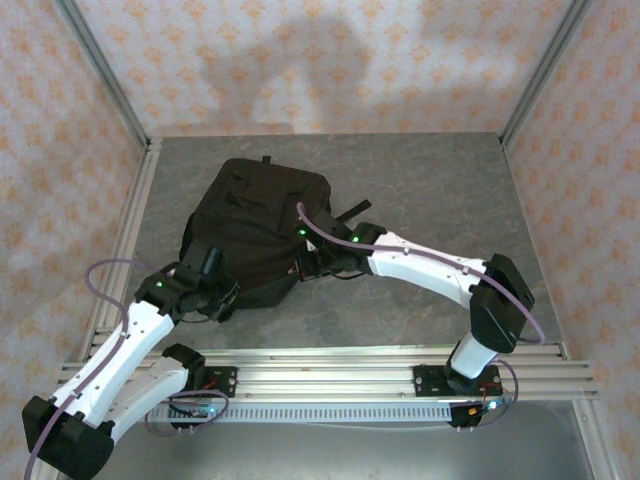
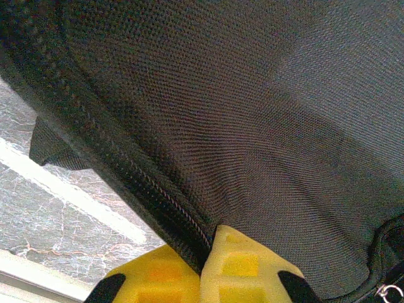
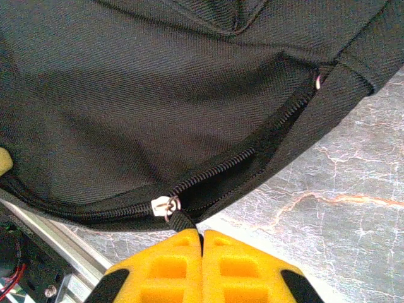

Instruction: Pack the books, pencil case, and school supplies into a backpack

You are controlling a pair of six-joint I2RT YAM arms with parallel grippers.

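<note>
The black backpack (image 1: 262, 215) lies flat on the table, left of the middle. My left gripper (image 1: 226, 296) is at its near left edge, shut on the zip seam (image 2: 189, 218) with fabric pinched between the yellow fingers (image 2: 243, 265). At the backpack's near right edge, my right gripper (image 1: 306, 266) is shut on the black zip pull tab (image 3: 181, 221). The white slider (image 3: 160, 205) sits partway along the zip. To its right the zip (image 3: 252, 154) gapes open. The books, pencil case and school supplies are out of view.
The grey marbled tabletop (image 1: 440, 190) extends right of and behind the backpack. An aluminium rail (image 1: 330, 375) runs along the near edge. Metal frame posts (image 1: 110, 90) and patterned walls close in the sides and back.
</note>
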